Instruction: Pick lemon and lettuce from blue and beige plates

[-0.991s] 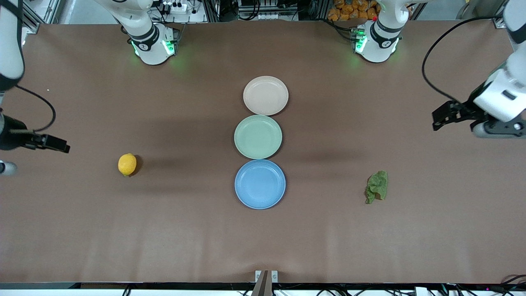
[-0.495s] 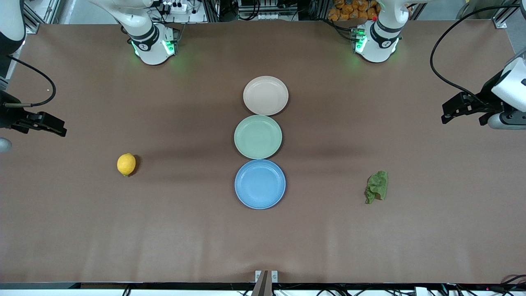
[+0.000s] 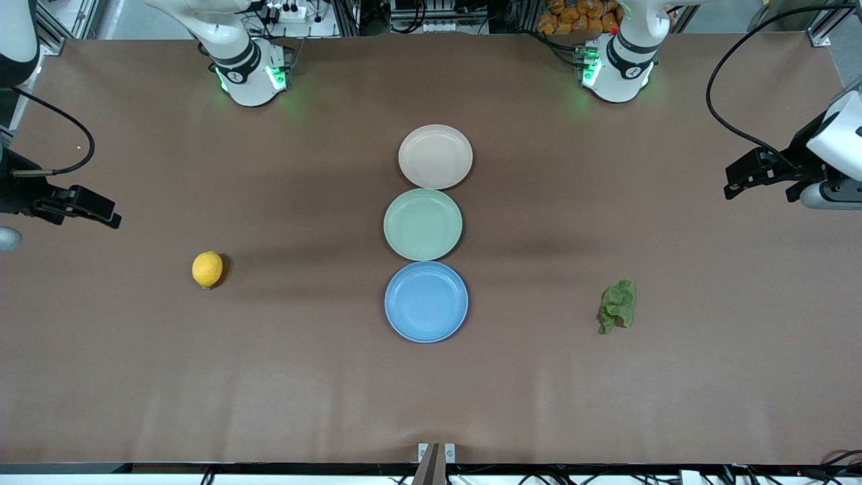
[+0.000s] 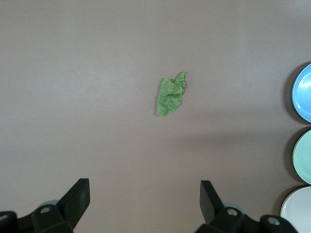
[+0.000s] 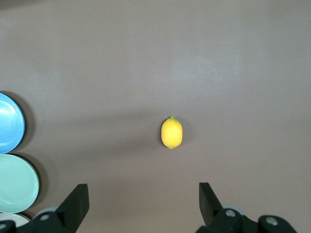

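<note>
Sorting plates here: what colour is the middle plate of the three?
Pale mint green plate, clearest in the front view.

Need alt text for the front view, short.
Three empty plates sit in a row mid-table: beige plate, mint green plate, then blue plate nearest the camera. A lemon lies on the table toward the right arm's end, a lettuce leaf toward the left arm's. The right end effector and left end effector hover open over the table ends.

the right gripper [image 3: 101, 214] hangs in the air at the right arm's end of the table, jaws wide apart, holding nothing. the left gripper [image 3: 741, 180] hangs at the left arm's end, jaws likewise wide apart, also holding nothing.
</note>
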`<state>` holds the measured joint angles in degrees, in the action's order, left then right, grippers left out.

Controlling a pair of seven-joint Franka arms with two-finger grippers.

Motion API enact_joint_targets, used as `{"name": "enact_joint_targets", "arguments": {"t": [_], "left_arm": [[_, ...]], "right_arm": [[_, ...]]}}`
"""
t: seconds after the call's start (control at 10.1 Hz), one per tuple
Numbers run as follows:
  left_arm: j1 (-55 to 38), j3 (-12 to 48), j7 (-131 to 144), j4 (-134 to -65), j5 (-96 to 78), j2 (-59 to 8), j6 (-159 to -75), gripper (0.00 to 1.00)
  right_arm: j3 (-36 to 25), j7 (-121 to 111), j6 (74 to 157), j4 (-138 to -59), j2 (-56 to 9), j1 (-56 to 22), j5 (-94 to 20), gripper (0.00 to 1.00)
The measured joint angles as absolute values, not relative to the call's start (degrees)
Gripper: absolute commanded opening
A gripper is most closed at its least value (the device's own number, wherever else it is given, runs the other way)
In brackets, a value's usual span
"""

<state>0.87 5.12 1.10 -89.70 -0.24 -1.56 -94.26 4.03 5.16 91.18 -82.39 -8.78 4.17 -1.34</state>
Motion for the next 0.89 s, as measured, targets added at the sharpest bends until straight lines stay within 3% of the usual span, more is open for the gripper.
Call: {"name": "enact_joint_targets", "arguments": {"t": [0.89], "left_arm": [[0.39, 5.23, 1.10, -89.04, -0.24, -1.55, -91.25, 1.00]], "right_arm": [[-1.57, 5.25, 91.02, -83.68, -7.73, -1.55, -1.46, 1.00]]}}
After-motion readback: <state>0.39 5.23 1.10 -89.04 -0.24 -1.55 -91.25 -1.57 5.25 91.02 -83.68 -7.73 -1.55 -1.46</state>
